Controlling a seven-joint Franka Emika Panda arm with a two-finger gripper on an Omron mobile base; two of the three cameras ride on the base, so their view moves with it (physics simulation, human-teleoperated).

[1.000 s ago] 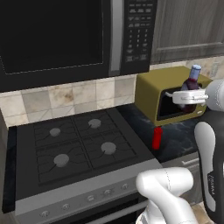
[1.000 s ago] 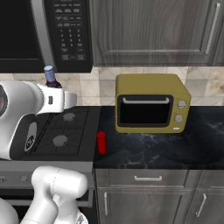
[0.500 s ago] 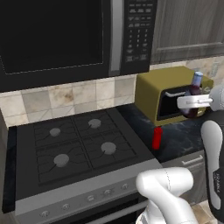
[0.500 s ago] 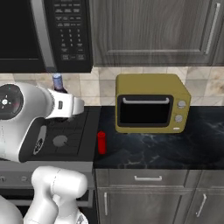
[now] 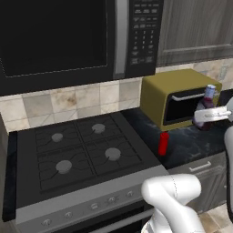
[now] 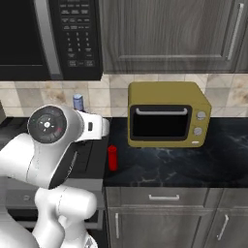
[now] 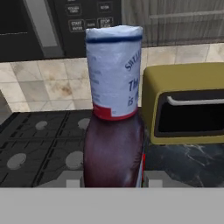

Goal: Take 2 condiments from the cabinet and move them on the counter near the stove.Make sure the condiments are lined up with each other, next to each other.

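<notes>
Gripper (image 5: pixel 208 114) clenched on dark brown bottle (image 5: pixel 205 109), held in air before toaster oven (image 5: pixel 179 98). Red squeeze bottle (image 5: pixel 163 143) stands on counter (image 5: pixel 191 141) at its stove-side edge.

Right base view: pale blue cap (image 6: pixel 78 101) above arm.

Hand view: bottle upright.

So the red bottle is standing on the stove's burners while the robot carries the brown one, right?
Not quite. The red bottle stands on the black counter beside the stove, not on its burners; the right base view shows it clearly. The rest holds: the gripper carries the brown bottle.
</notes>
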